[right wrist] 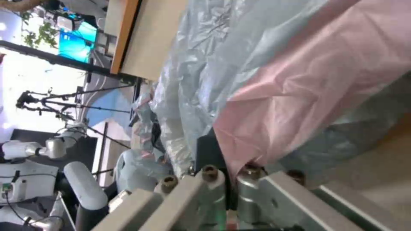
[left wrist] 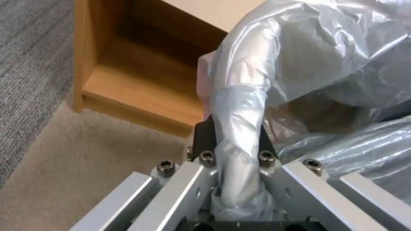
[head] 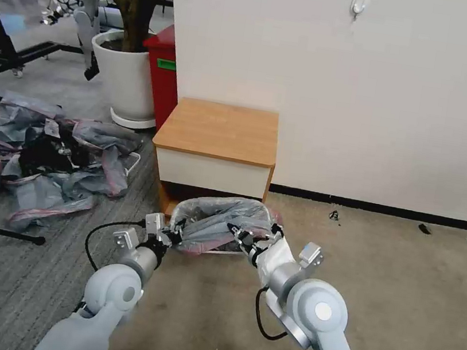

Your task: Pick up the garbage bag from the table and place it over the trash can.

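The garbage bag (head: 218, 219) lies spread, mouth up, over the trash can, which stands on the carpet right in front of the table (head: 219, 132). The can is almost wholly hidden under the plastic; a pale strip (head: 221, 251) shows below the bag's near edge. My left gripper (head: 177, 235) is at the bag's near-left corner, shut on a bunched fold of grey plastic (left wrist: 237, 128). Over the middle of the can's opening my right gripper (head: 239, 235) is shut on the pink band (right wrist: 274, 106). The table's top is bare.
A heap of similar grey-and-pink bags (head: 45, 154) covers the floor to the left. A white plant pot (head: 124, 76) and a tall red bin (head: 164, 72) stand behind the table's left side. The wall (head: 373, 90) rises close behind. Open carpet lies to the right.
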Available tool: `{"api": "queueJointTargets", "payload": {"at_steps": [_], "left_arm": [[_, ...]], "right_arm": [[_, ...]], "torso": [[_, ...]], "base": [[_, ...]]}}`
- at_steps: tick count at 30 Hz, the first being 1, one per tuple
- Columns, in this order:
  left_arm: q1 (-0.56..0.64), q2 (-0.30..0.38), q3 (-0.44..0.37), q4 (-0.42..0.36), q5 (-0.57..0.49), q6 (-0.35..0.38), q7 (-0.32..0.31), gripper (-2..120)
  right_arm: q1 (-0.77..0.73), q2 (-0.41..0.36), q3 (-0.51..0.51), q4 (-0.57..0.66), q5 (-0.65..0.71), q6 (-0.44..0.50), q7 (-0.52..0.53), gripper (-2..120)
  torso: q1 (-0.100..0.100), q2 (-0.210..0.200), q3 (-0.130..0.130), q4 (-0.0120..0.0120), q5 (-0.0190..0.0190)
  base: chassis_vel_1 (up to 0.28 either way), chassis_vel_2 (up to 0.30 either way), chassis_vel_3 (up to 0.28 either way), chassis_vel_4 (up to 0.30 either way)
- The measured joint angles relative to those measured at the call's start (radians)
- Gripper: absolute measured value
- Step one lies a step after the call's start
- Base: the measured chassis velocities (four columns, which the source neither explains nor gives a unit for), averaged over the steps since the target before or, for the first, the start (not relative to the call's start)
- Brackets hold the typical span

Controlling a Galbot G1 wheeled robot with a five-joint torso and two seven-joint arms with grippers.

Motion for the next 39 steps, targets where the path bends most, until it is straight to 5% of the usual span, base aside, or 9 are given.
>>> {"api": "queueJointTargets", "payload": {"at_steps": [18,39], "left_arm": [[-0.038,-0.009,-0.024,0.024,-0.093,-0.006,-0.069,3],[-0.012,0.014,-0.062,-0.031,-0.194,0.028,-0.097,3]], "right_arm": [[-0.082,-0.036,0.023,0.072,0.001,0.000,-0.012,0],[-0.091,-0.040,0.028,-0.026,-0.056,0.005,-0.043,0]], "torso": [[0.000,0.000,0.000,-0.0001,0.0000],[0.000,0.000,0.000,0.0000,0.0000]], "base": [[0.000,0.000,0.000,0.000],[0.000,0.000,0.000,0.000]]}}
